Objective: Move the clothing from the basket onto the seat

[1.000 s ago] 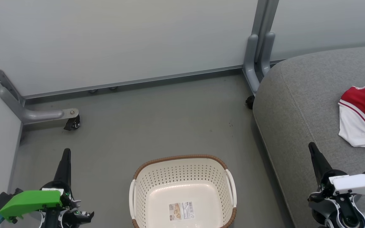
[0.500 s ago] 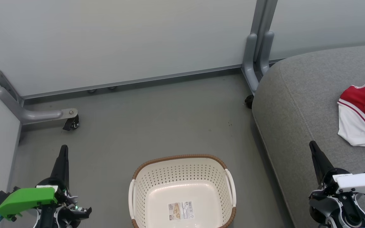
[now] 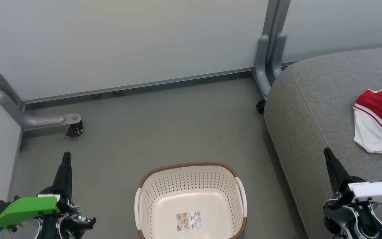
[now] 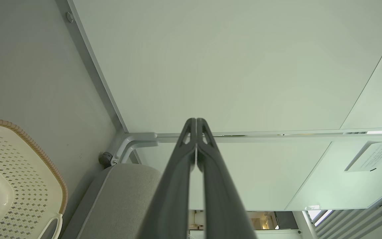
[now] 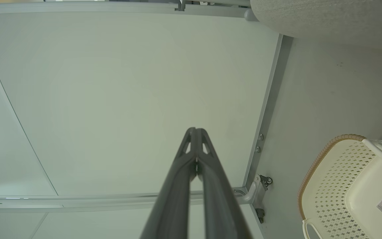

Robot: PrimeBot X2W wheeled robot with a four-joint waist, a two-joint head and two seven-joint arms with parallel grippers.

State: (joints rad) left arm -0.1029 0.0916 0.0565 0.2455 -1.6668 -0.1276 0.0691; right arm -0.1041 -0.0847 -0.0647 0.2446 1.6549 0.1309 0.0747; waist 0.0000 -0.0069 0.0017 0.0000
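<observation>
The red and white clothing [image 3: 381,116] lies bunched on the grey seat [image 3: 313,109] at the right edge of the head view. On the floor at the bottom centre stands the cream basket [image 3: 191,176] with a brown rim, holding just a paper label [image 3: 189,220]. My left gripper [image 3: 66,156] is shut and hangs over the floor left of the basket. My right gripper [image 3: 326,151] is shut above the seat's front edge, left of the clothing. Both wrist views show the fingers pressed together, left gripper [image 4: 196,120] and right gripper [image 5: 195,129], with nothing held.
Pale partition panels [image 3: 128,43] wall the space at the back and left. Their grey feet with castors [image 3: 75,128] stand on the floor at left, and another foot [image 3: 266,66] by the seat's far corner. Grey floor [image 3: 164,129] lies between basket and panels.
The head view has shifted very slightly. Both grippers stay shut, and the basket and clothing have not moved.
</observation>
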